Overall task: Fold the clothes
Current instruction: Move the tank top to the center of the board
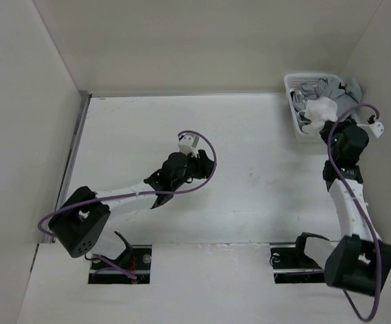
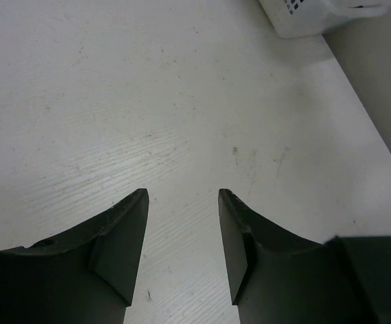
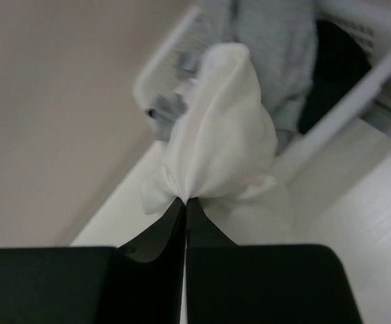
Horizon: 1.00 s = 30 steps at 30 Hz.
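The clothes (image 3: pixel 222 135), a thin crumpled white garment, hang bunched from my right gripper (image 3: pixel 184 200), whose jaws are shut on a pinched fold of it. In the top view the white garment (image 1: pixel 320 108) sits over the near edge of the white basket (image 1: pixel 294 111) at the back right, with the right gripper (image 1: pixel 330 125) just below it. My left gripper (image 2: pixel 181 196) is open over bare table, nothing between its fingers; in the top view the left gripper (image 1: pixel 205 160) is near the table's middle.
Grey garments (image 1: pixel 330 89) are heaped in the basket (image 3: pixel 377 61), with a dark item (image 3: pixel 333 64) among them. Walls enclose the table on the left, back and right. A corner of the basket (image 2: pixel 303 20) shows at the top of the left wrist view.
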Each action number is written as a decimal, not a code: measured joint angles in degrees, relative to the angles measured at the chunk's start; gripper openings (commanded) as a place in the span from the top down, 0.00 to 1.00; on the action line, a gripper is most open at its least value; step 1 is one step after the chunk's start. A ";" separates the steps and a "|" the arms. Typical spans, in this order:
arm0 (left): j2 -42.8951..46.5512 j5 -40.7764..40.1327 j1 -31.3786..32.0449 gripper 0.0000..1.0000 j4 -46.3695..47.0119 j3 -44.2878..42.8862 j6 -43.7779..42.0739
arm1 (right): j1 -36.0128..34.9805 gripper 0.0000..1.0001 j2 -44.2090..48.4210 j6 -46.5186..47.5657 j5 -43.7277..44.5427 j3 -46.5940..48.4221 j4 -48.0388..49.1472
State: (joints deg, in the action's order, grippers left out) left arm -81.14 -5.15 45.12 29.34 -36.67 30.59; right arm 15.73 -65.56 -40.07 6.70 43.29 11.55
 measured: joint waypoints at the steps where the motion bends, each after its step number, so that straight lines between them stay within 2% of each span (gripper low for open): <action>1: 0.00 0.02 -0.24 0.57 0.11 0.07 0.13 | -1.40 0.99 3.56 -0.04 0.11 0.24 -0.37; 4: 0.33 0.00 -1.90 0.58 0.35 0.66 0.98 | -8.00 0.99 10.99 -0.02 -0.24 3.50 -2.29; 6: 1.22 -0.22 -3.67 0.58 0.11 1.38 1.92 | -13.25 0.99 12.85 -0.04 -1.33 7.63 -3.85; 14: 11.08 -2.27 -14.45 0.58 -2.16 4.22 7.78 | -37.11 0.96 9.42 1.51 -8.76 28.52 -6.01; 17: 14.75 -2.47 -18.58 0.58 -3.43 5.51 10.08 | -42.40 0.94 7.65 1.77 -11.58 30.88 -4.68; 19: 17.03 -2.47 -21.24 0.58 -4.55 6.62 11.52 | -44.19 0.91 6.86 1.14 -12.85 28.68 -2.91; 22: 20.09 -2.38 -24.48 0.59 -6.14 8.61 13.00 | -45.44 0.89 5.90 -0.85 -14.16 19.41 1.31; 24: 21.62 -2.40 -25.79 0.59 -7.23 9.99 13.57 | -44.87 0.80 3.41 -2.69 -15.34 12.44 2.80; 27: 21.51 -2.43 -26.32 0.59 -8.66 10.67 13.81 | -39.01 0.61 -5.88 -4.35 -16.17 6.69 1.79; 30: 19.76 -2.56 -25.42 0.58 -9.49 10.67 13.84 | -32.15 0.54 -12.68 -4.46 -13.88 4.96 -1.27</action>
State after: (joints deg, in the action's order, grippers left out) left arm -61.39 -7.70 19.70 19.86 -26.00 44.42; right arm -16.43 -78.24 -44.53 -7.18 48.25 10.28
